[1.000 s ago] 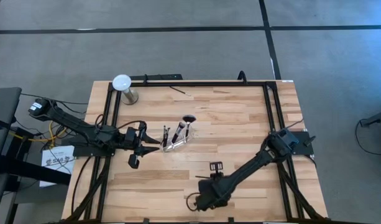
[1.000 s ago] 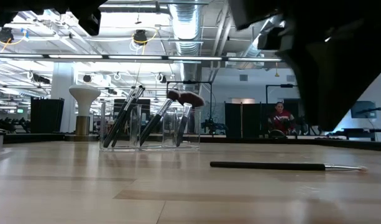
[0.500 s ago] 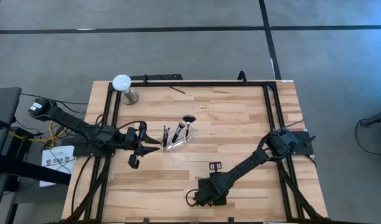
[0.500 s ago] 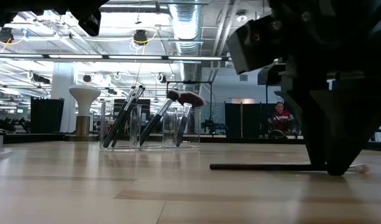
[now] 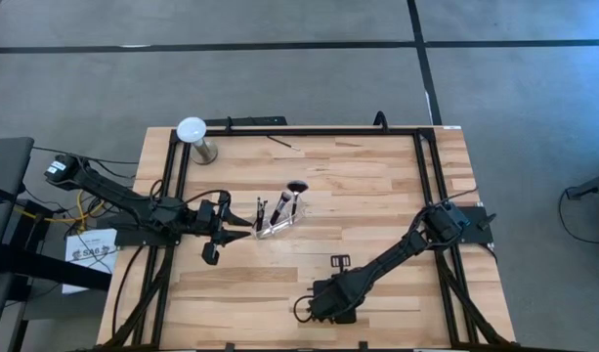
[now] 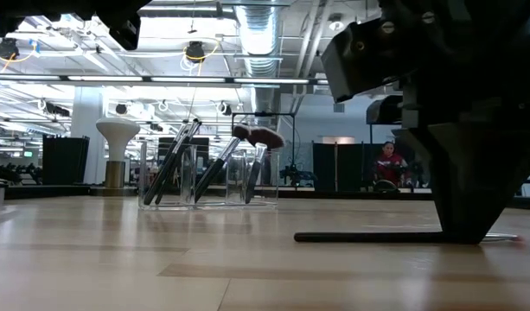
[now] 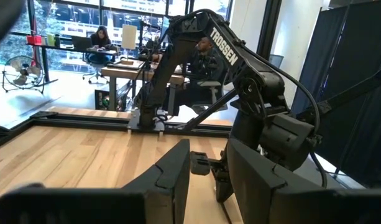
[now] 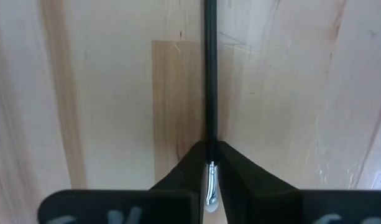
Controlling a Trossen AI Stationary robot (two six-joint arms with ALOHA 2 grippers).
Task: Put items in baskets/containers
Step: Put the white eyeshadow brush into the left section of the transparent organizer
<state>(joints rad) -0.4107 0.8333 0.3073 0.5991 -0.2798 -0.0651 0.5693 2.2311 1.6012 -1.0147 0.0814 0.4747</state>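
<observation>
1. One brush [image 8: 210, 74] lies flat on the table [image 5: 377, 196] near its front edge, and the right tool [image 8: 211, 163] has its fingers pinched on it close to the silvery ferrule end, so the long dark handle sticks out well to one side.
2. One risk follows from that: held so far off-centre, the handle could swing or droop on the lift, and the brush could twist out of the pinch.
3. A second risk: a stick this thin lying against the wood may roll or slip free as the fingertips scrape the surface.
4. A third, later risk is at the clear container [image 5: 277, 227] near the table's middle. It already holds several brushes [image 6: 214, 168] leaning at angles, bristles up, so a tilted newcomer could snag on them or tip the light holder.
5. The left tool [image 5: 238, 228] waits high above the table, part open and empty.
6. Another thin brush [image 5: 283, 144] lies near the far edge, well apart from everything.
</observation>
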